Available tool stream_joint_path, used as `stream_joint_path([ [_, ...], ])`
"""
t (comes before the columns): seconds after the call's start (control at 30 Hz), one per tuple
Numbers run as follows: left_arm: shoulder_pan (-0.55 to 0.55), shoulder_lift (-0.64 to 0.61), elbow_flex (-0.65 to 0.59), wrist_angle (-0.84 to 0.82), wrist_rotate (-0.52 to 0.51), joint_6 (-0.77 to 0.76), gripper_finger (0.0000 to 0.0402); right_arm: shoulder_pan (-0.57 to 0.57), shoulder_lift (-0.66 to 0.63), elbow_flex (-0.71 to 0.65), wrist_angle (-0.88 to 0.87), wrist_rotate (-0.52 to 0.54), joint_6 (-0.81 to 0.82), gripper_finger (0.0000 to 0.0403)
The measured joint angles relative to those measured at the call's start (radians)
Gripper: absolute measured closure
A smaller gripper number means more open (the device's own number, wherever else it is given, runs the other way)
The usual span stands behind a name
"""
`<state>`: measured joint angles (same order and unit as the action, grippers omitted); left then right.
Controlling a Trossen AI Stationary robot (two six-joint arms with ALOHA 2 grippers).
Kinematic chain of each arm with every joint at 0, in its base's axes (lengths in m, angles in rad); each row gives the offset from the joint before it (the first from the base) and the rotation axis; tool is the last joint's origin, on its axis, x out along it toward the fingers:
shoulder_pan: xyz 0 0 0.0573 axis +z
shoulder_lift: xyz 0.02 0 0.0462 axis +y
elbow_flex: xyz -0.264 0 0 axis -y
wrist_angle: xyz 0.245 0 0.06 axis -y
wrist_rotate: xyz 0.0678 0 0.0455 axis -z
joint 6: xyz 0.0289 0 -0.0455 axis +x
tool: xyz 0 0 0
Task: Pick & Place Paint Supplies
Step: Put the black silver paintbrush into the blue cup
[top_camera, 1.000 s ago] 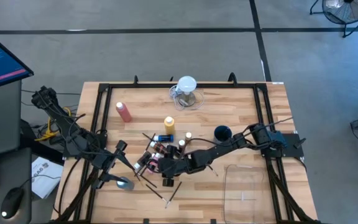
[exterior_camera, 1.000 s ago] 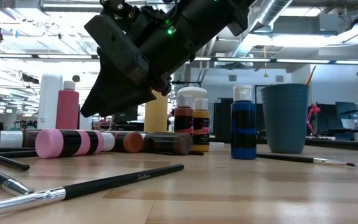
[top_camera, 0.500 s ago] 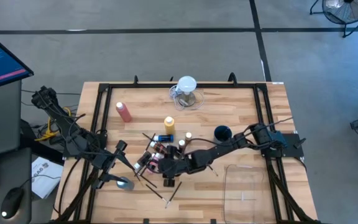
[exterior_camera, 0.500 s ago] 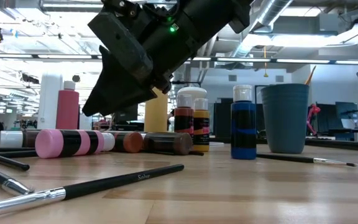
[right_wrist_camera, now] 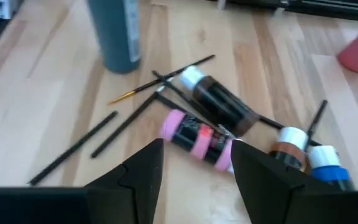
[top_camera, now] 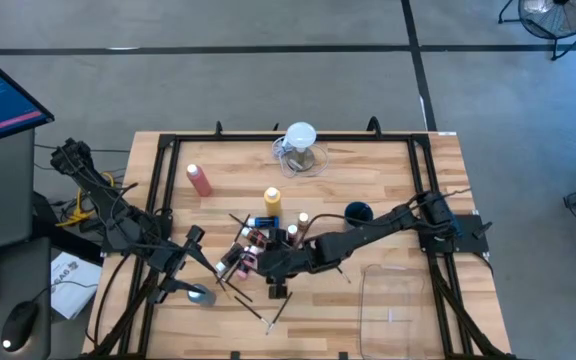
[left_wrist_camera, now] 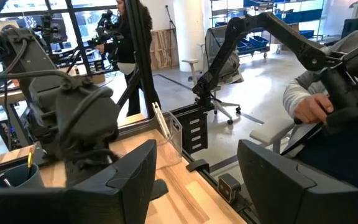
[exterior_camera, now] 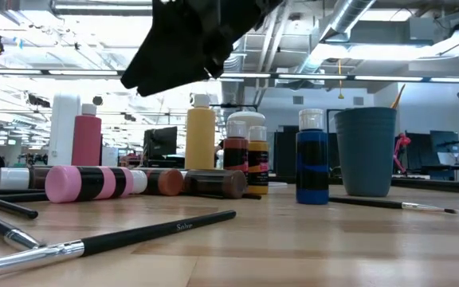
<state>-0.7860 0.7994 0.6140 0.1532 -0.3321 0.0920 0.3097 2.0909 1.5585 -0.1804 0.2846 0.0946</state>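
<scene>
Small paint bottles lie and stand in a cluster at the table's middle: a pink one (right_wrist_camera: 194, 137) (exterior_camera: 86, 183) on its side, a dark one (right_wrist_camera: 219, 102) beside it, a blue one (exterior_camera: 312, 159) upright. The yellow squeeze bottle (top_camera: 272, 198) and the pink-red one (top_camera: 200, 180) stand farther back. Thin dark paintbrushes (exterior_camera: 158, 231) (right_wrist_camera: 73, 149) lie on the wood. My right gripper (right_wrist_camera: 194, 171) (top_camera: 260, 265) hangs open above the pink bottle, slanting down, with nothing between its fingers. My left gripper (left_wrist_camera: 194, 180) (top_camera: 190, 290) waits open at the near left.
A teal cup (top_camera: 356, 213) stands right of the cluster. A lamp with a white round head (top_camera: 301, 148) sits at the far edge and a clear container (top_camera: 393, 295) at the near right. A grey-blue cylinder (right_wrist_camera: 114, 31) stands near the left arm. A person's hand (left_wrist_camera: 312, 109) shows beyond the table.
My right gripper has risen above the bottle cluster, mostly in the last half second, still open and holding nothing. The bottles and brushes lie as before.
</scene>
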Motion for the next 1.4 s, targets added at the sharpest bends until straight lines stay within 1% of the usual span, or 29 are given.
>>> stream_joint_path([
  [0.2,0.000,0.000,0.000,-0.002,0.000,-0.003,0.0189,-0.002,-0.002,-0.036,0.002,0.003,0.025,0.0221],
  [0.47,0.000,0.000,0.000,-0.003,-0.001,-0.003,0.0189,0.021,-0.002,-0.042,0.073,0.001,0.009,0.0221],
  [1.4,0.000,0.000,0.000,0.004,-0.011,0.000,0.0189,0.073,-0.002,-0.042,0.069,0.001,0.022,0.0221],
])
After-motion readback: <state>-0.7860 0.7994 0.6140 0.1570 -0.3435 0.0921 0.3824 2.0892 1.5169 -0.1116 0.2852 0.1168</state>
